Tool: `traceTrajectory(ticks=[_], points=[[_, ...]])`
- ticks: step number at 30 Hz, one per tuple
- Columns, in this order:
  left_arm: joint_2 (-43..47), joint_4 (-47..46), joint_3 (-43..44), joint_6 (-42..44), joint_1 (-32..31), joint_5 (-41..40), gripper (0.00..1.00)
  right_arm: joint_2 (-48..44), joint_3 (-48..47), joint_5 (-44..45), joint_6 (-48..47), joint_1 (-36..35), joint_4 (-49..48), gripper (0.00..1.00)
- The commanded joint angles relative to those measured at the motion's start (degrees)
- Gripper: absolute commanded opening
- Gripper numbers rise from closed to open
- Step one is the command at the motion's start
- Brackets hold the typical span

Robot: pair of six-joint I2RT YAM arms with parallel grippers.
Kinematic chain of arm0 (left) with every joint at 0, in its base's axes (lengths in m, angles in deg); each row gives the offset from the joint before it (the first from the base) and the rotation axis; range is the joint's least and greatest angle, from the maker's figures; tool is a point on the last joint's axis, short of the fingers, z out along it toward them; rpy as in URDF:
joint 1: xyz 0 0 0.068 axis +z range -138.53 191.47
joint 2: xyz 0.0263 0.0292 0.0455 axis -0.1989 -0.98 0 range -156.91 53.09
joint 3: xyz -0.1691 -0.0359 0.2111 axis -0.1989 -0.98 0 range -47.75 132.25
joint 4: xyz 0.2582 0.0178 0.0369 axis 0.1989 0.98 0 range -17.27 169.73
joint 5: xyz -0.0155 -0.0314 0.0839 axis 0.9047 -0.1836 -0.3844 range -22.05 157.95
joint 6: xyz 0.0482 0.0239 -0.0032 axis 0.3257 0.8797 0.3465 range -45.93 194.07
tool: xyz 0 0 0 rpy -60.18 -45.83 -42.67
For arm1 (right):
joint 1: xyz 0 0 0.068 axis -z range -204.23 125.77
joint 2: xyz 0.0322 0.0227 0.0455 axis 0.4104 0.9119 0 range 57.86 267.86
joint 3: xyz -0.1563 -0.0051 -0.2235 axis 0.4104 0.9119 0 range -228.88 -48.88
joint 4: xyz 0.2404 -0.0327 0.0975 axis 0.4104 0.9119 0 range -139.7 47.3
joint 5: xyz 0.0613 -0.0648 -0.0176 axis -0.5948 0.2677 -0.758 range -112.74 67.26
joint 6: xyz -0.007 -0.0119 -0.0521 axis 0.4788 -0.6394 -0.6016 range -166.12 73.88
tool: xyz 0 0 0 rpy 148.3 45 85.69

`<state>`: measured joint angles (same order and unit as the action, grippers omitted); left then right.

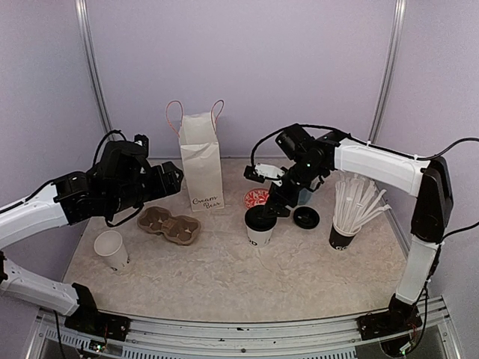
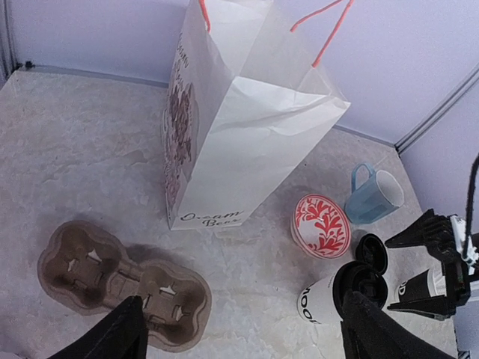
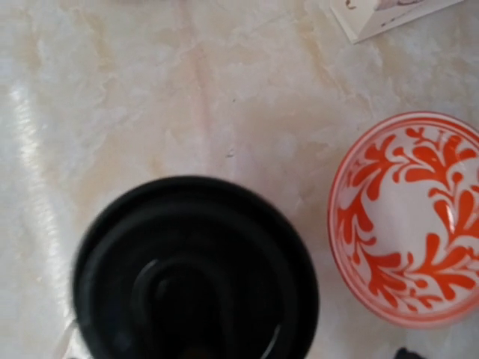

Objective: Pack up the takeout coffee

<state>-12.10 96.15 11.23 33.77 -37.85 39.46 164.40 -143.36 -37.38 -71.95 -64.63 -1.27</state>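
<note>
The left hand (image 2: 251, 329) stands wide open, holding nothing, above the pulp cup carrier (image 2: 123, 280); the right hand (image 2: 394, 273) is spread too, gripping nothing, its fingertips just beside a lidded takeout coffee cup (image 1: 260, 226); a second cup (image 1: 112, 249), lidless, stands near the left edge, a loose black lid (image 1: 305, 218) well apart from it; marbled surface (image 1: 224, 277), lilac walls (image 1: 247, 60).

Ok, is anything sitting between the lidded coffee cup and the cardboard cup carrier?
Nothing visible. Only bare table lies between the lidded coffee cup and the cardboard cup carrier. The paper bag and the red-patterned dish stand farther back, off that line.
</note>
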Motion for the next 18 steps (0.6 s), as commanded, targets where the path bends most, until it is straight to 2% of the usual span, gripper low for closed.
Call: traceTrajectory(ticks=[1,4,9,12,18], points=[[-2.05,20.6,6.82,-6.51,0.45,0.16,0.81,-6.73,3.53,-1.47,-0.77,0.41,0.64,0.89],[-3.29,34.16,8.75,-12.32,-0.28,4.34,0.75,-8.43,5.28,-2.0,-1.39,0.43,0.27,0.89],[-2.0,47.9,5.73,-22.71,-4.1,6.41,0.7,-9.05,8.29,-1.12,-2.37,0.53,0.19,0.87],[-0.6,50.85,2.97,-26.55,-5.08,5.25,0.7,-9.39,11.08,0.51,-2.56,0.63,-0.65,0.85],[-1.77,50.74,-0.09,-26.27,-2.48,1.99,0.72,-9.94,14.81,4.43,-3.42,0.69,-2.05,0.8]])
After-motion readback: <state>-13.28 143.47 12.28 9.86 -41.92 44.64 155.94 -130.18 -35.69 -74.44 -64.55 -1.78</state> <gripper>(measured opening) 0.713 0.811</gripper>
